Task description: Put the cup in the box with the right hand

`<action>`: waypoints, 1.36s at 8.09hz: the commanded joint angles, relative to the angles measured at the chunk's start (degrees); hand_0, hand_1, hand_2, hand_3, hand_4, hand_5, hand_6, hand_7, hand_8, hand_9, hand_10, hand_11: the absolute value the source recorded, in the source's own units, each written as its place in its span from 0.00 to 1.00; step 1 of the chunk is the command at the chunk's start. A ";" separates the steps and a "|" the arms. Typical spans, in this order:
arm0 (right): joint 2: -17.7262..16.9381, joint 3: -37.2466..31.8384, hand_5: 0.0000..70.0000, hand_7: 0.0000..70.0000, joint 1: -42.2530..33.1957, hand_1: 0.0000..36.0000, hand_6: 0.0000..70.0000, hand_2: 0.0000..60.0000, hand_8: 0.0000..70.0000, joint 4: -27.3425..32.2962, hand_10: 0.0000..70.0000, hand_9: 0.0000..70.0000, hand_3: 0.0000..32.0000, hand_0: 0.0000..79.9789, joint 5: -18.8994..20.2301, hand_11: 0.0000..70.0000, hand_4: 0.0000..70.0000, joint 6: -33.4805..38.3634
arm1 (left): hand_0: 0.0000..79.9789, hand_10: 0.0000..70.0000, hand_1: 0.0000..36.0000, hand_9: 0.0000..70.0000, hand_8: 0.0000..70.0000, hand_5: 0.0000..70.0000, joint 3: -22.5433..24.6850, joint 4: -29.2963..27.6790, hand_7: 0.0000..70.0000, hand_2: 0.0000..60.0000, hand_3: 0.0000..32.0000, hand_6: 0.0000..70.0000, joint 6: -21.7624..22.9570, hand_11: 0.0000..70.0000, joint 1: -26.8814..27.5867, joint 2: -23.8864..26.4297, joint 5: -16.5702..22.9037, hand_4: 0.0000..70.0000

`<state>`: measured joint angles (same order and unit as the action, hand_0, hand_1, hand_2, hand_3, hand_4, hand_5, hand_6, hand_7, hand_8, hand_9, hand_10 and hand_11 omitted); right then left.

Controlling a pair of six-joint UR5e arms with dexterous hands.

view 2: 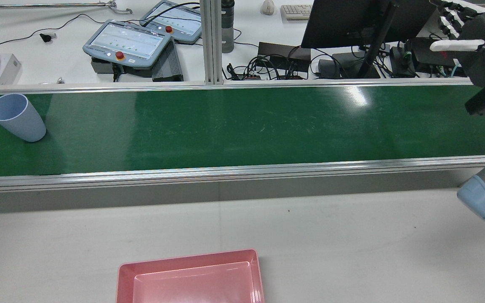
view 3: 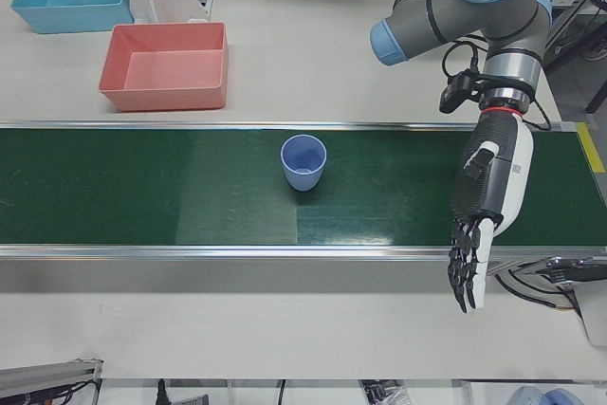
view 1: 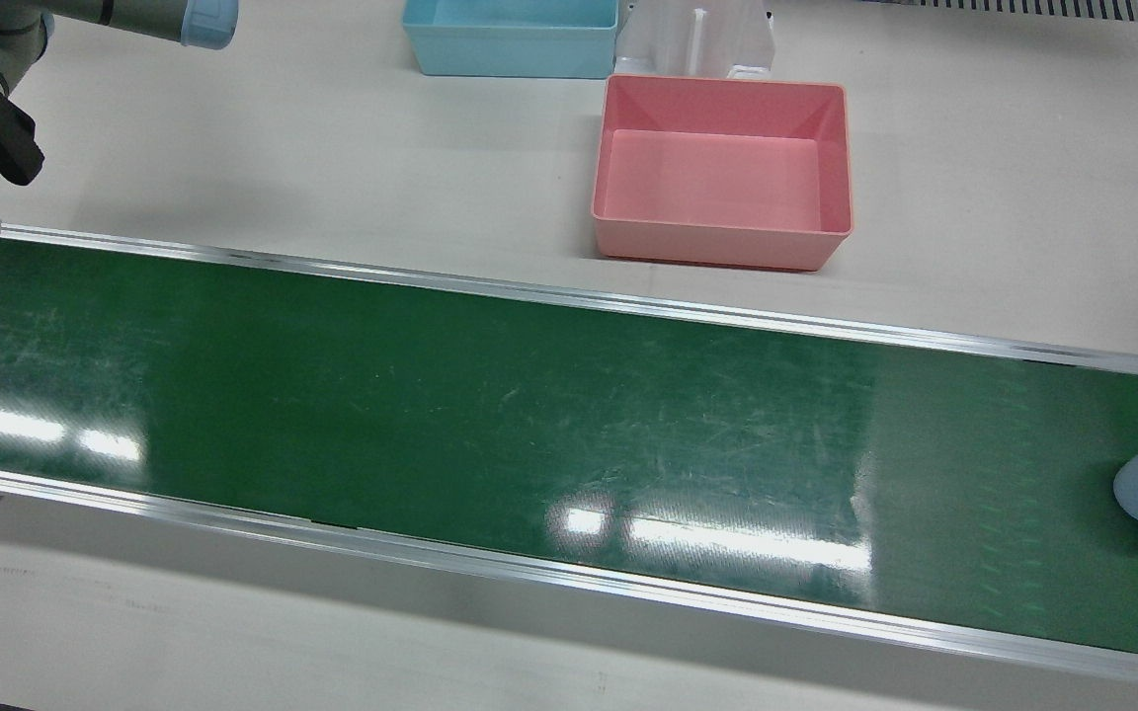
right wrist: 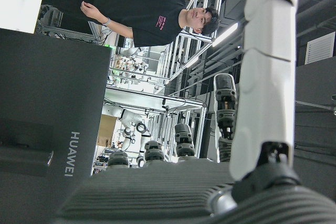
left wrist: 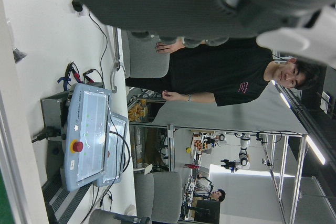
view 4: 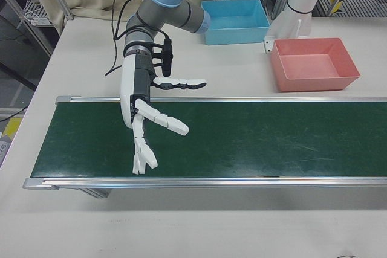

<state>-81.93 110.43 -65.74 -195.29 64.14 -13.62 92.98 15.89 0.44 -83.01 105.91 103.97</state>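
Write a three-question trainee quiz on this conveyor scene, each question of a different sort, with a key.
1. True or false: the cup stands upright on the green belt.
2. Multiple choice: the right hand is
A. closed on the cup
B. open above the belt, fingers spread
C. inside the pink box
3. Fill in: beside the pink box, nearer the table's back edge, sits a ____ box.

Key:
1. True; its open mouth faces up.
2. B; it holds nothing, and no cup shows in the right-front view.
3. Blue.
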 commanded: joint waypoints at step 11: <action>-2.79 -2.94 0.11 0.18 3.96 0.56 0.07 0.02 0.02 -0.09 0.00 0.07 0.00 0.84 -0.33 0.02 0.25 0.00 | 0.00 0.00 0.00 0.00 0.00 0.00 0.54 0.20 0.00 0.00 0.00 0.00 0.00 0.00 -0.05 0.00 0.00 0.00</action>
<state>-84.77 107.59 -62.09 -195.37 63.89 -13.63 93.56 16.09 0.44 -83.05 105.91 103.97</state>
